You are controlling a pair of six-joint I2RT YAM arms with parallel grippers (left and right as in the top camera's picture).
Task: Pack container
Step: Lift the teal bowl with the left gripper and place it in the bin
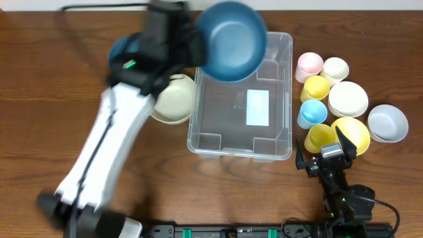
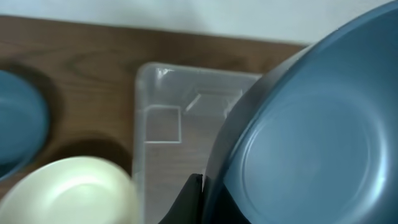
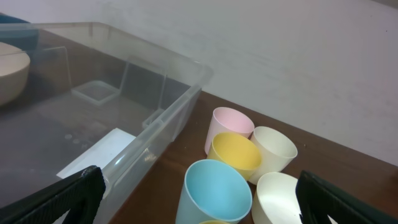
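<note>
Overhead: left tool [image 1: 197,51] is clamped on the rim of a big blue bowl [image 1: 231,39]. The bowl is tilted and up in the air over the container's far-left corner. That area is motion-blurred.
Container: the container [image 1: 239,151] sits mid-table [image 1: 53,79] with nothing in it. Its white label shows through the bottom.
Left wrist: the blue bowl fills the right half of the view, with the container corner beneath and behind it. A cream bowl [image 2: 68,190] sits just beside the left wall; I can't tell if they touch.
Right tool: the right tool [image 1: 322,149] has its jaws spread wide and holds nothing. It hovers above the table at the front right, next to a yellow cup [image 1: 319,137].
Stock: cups and bowls are clustered right of the container. A second blue bowl [image 1: 122,47] is at the far left, under the arm.
Progress: judged barely started, with the first bowl going in.
Risk, grip: a one-sided rim pinch on a wide bowl could let it pivot or slip, and a drop from up there would bounce.
Risk, wall: the bowl overhangs the corner, not the middle. Lowering it here could land its edge on the container rim and shove or tip the light bin.
Risk, arm: descending could clip the cream bowl below.
Risk, space: a careless drop spot leaves less room for the rest.
</note>
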